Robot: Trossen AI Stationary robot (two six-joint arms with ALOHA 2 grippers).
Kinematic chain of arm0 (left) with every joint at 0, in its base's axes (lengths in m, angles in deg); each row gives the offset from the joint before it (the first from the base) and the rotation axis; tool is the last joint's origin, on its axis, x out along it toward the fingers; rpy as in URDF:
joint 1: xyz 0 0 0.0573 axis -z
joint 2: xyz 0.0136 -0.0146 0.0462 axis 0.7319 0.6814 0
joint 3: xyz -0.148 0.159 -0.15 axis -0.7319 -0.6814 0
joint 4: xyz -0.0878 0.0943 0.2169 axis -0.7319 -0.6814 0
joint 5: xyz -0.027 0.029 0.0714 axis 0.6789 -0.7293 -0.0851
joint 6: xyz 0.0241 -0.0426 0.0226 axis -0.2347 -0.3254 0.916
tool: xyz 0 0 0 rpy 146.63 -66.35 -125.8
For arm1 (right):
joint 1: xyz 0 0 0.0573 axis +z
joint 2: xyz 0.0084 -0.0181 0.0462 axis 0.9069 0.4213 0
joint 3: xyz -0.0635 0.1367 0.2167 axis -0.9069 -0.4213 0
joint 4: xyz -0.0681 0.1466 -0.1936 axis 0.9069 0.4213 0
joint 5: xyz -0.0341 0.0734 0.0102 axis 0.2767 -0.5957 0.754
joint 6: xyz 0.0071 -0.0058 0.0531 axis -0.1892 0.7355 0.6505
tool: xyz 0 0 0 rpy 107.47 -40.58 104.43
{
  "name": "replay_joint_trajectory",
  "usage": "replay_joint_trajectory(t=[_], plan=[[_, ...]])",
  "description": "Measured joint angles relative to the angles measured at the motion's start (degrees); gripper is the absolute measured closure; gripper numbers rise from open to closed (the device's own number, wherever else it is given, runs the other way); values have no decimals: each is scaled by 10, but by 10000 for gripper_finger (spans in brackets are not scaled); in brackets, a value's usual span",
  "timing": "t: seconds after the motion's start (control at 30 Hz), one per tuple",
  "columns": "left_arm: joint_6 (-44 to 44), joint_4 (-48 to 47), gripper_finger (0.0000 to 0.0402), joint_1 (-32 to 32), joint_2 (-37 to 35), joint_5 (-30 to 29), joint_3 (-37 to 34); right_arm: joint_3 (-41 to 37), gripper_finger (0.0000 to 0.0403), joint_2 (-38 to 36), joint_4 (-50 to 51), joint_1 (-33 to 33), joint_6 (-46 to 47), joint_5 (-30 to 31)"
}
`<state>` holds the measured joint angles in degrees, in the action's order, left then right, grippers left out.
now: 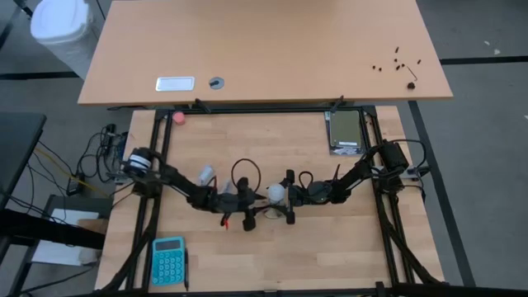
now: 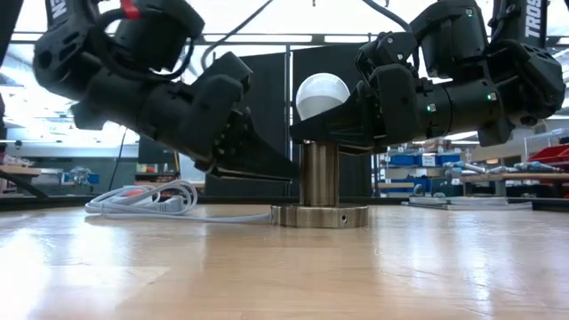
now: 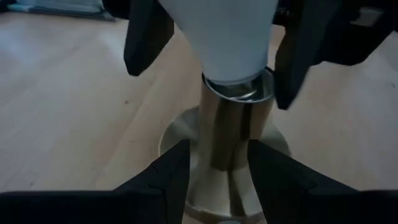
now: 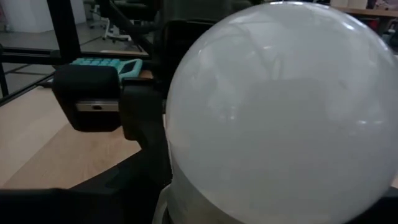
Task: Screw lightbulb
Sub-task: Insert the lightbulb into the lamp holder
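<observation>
One view—left wrist—shows lightbulb (image 3: 231, 37) entering socket (image 3: 233, 134).

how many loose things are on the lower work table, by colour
white: 1, the lightbulb
silver: 1, the socket stand
pink: 1, the ball
teal: 1, the calculator
grey: 1, the scale-like device
total: 5

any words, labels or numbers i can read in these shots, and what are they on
"TRO", cut off by the picture's edge: white letters on the right arm, low view.
White marks on the left arm, low view: cut off, not readable.
Key markings on the teal calculator, high view: too small to read.
Label plate on the far table, high view: too small to read.
The lightbulb and the metal socket show no text.
</observation>
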<state>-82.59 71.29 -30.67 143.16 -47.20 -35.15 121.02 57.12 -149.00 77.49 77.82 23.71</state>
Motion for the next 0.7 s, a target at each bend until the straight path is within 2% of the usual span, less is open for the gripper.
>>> replay_joint_trajectory(t=[0.37, 0.53, 0.7], plan=[[2, 125, 231, 33, 26, -51, -37, 0, 97, 0, -5, 0, -2, 0], [-1, 168, 231, 33, 84, -51, -15, -1, 97, 0, -6, 0, -2, 0], [12, 180, 231, 33, 113, -53, 14, -1, 97, 0, -6, 0, 0, -1]])
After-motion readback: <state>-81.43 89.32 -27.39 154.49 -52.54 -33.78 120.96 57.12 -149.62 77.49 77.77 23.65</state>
